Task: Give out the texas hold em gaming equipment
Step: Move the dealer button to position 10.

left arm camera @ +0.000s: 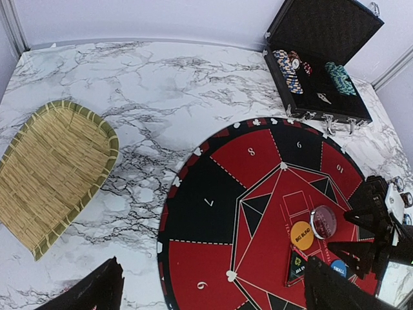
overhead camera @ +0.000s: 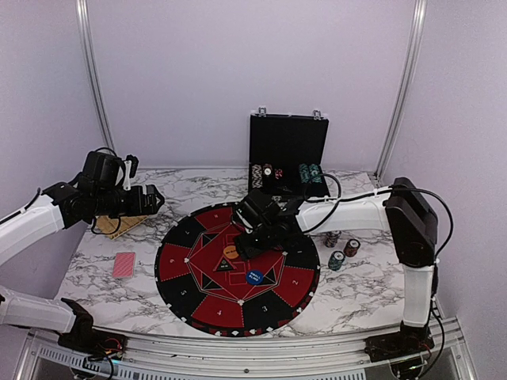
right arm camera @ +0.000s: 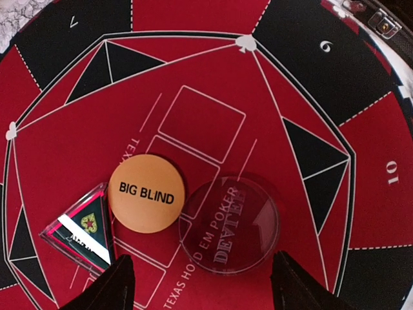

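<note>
On the round mat (right arm camera: 213,58) lie an orange "BIG BLIND" disc (right arm camera: 146,192), a clear dealer disc (right arm camera: 230,224) touching it, and a triangular marker (right arm camera: 82,226). My right gripper (right arm camera: 203,287) is open low over the mat, its fingertips (right arm camera: 113,287) apart on either side of the clear disc's near edge, touching nothing. From above, the right gripper (overhead camera: 252,237) hovers at the mat's centre beside the orange disc (overhead camera: 230,252), with a blue disc (overhead camera: 254,277) nearer. A red-backed card (overhead camera: 124,264) lies left of the mat. My left gripper (overhead camera: 155,199) hangs open and empty, raised over the table's left.
The black case (overhead camera: 287,154) stands open at the back with rows of chips in it. Three chip stacks (overhead camera: 352,248) stand right of the mat. A woven bamboo tray (left arm camera: 55,174) lies at the left, below my left arm.
</note>
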You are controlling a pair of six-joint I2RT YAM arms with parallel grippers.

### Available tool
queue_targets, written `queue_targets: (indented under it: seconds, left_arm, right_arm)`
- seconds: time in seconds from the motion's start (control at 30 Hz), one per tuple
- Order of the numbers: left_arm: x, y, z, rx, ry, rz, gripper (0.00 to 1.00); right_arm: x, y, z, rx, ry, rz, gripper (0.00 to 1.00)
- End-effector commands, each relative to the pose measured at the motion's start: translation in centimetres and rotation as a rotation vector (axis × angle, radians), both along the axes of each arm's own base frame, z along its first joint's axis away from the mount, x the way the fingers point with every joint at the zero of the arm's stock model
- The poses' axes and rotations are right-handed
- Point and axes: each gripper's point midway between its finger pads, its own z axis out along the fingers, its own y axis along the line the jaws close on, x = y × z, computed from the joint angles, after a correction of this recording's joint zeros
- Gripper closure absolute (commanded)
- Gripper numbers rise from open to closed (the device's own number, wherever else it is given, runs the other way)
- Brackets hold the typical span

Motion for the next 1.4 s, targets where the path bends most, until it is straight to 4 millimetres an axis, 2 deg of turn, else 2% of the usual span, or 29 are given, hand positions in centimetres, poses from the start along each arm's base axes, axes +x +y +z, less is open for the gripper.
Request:
queue_targets:
  seconds: [0.0,0.37,0.8,1.07,1.37]
  left_arm:
    - [-0.3,0.2,0.2,-0.003,-0.012,-0.012,0.01]
    - [-0.1,0.2,-0.3,-0.007,0.006,-0.007,0.01]
    - [0.1,0.2,-0.8,-0.020,0.026,-0.003,0.01]
    - [0.2,0.3,-1.0,-0.027,0.033,0.000,0.01]
    - [0.5,0.5,-1.1,-0.031,0.036,0.010,0.01]
  right_arm:
    - [1.3,-0.1,0.0,-0.050,-0.046,-0.003,0.30]
    - [2.4,-1.5,-2.7,-0.089,-0.022,-0.018,0.31]
    - [3.1,-0.9,-4.6,-0.084,0.005,-0.013,0.31]
    - [5.6,-3.3,-4.7,-0.080,0.012,-0.107,0.42]
    - [8.2,-4.3,-4.4,-0.083,-0.011,-0.134,0.43]
